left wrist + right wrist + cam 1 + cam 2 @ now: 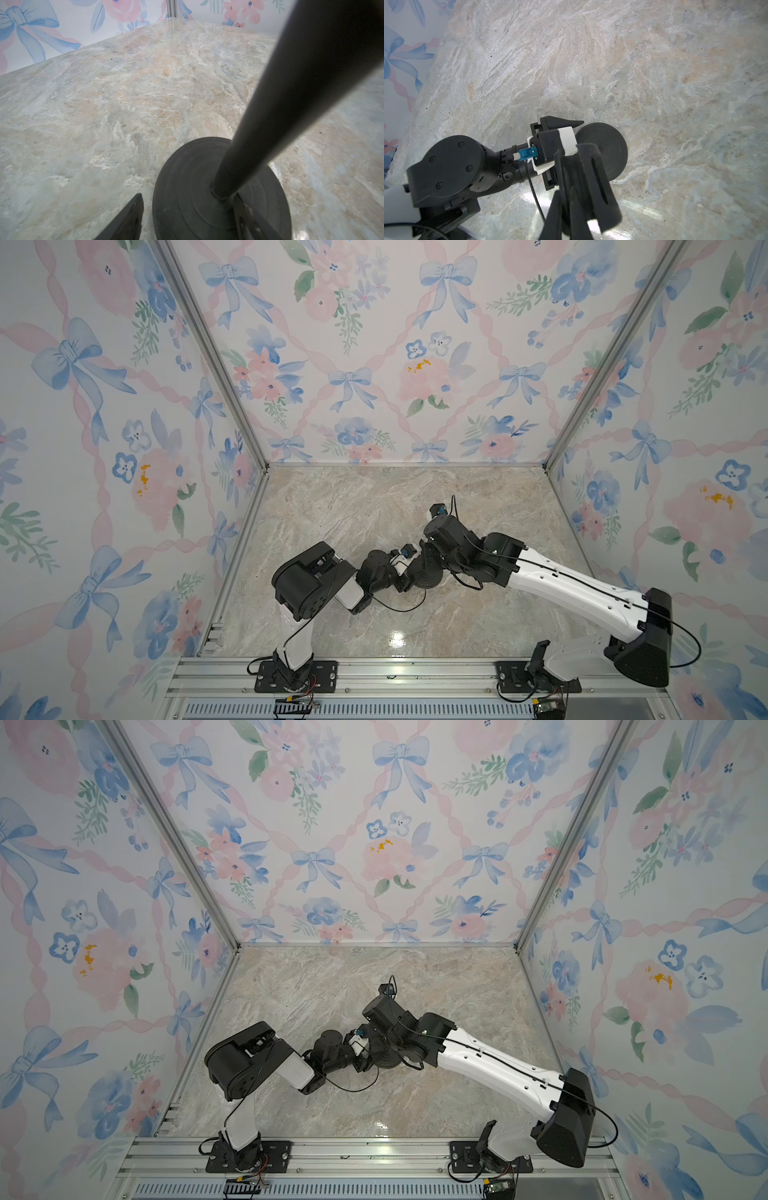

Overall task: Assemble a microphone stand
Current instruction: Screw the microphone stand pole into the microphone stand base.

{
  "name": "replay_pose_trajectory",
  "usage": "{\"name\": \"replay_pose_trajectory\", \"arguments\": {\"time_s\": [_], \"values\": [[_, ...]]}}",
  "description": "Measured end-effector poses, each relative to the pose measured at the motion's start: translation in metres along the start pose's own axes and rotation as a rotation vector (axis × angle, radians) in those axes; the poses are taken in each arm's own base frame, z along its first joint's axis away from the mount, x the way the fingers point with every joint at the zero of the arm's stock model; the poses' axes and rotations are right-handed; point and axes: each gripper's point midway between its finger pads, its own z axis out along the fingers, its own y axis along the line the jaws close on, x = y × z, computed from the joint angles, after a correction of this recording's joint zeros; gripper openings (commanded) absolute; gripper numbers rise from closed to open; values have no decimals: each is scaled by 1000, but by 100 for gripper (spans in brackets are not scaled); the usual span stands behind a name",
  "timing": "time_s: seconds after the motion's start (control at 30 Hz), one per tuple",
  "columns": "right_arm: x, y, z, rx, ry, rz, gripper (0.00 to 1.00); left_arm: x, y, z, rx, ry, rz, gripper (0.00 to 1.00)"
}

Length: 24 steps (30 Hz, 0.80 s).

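The microphone stand's black disc base [187, 207] lies flat on the marble table, and it also shows in a top view [430, 580]. Its thin rod [280, 104] rises from the disc's centre. My left gripper [188, 195] is open low over the base. One of its fingers [133, 218] sits beside the rim with a gap, and the other is over the disc by the rod's foot. In the right wrist view my right gripper [569, 199] is shut on the rod's clip-like head [593, 187], above the base [610, 145]. Both arms crowd over the stand in the top views.
The marble table [374, 510] is walled on three sides by floral panels with metal corner posts [249, 439]. Both arm bases are bolted to the aluminium rail [415, 672] at the front edge. A black cable [399, 608] loops from the left wrist.
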Motion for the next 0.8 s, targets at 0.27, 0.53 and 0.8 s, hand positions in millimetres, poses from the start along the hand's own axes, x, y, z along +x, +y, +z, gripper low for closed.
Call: {"name": "replay_pose_trajectory", "arguments": {"time_s": [0.27, 0.53, 0.8], "values": [[2, -1, -2, -23, -71, 143, 0, 0, 1, 0, -4, 0, 1, 72], [5, -7, -6, -15, -93, 189, 0, 0, 1, -9, -15, 17, -1, 75], [5, -7, -7, -13, -97, 199, 0, -26, -4, -29, 6, -31, 24, 72]]}}
